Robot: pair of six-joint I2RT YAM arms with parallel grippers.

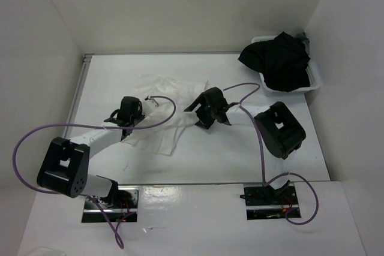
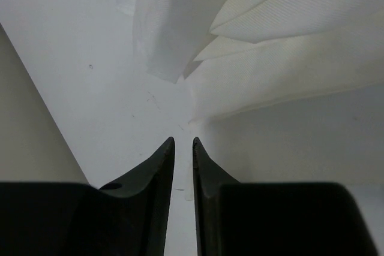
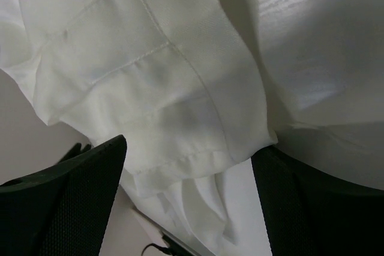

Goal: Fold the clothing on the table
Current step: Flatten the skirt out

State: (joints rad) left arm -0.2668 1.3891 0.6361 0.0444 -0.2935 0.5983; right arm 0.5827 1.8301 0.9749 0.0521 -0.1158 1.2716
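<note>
Now, with the clothing (image 1: 174,91) rumpled mid table (image 1: 240,154), my left gripper (image 2: 183,142) is nearly pinched at its left edge, catch unclear, while my right gripper (image 3: 192,148) gapes over the right hem for a paired lift.

The clothing (image 3: 150,76) fills most of the view. It is white and thin, and it lies in soft folds. Lines of stitching run across it, and a sewn edge runs along its lower side. The right gripper (image 3: 192,148) is at the bottom. Its two black fingers (image 3: 78,202) stand far apart, one at each side, and the sewn edge of the cloth lies between them. A wide stretch of the table (image 3: 18,136) shows at the right, beside the cloth.
</note>
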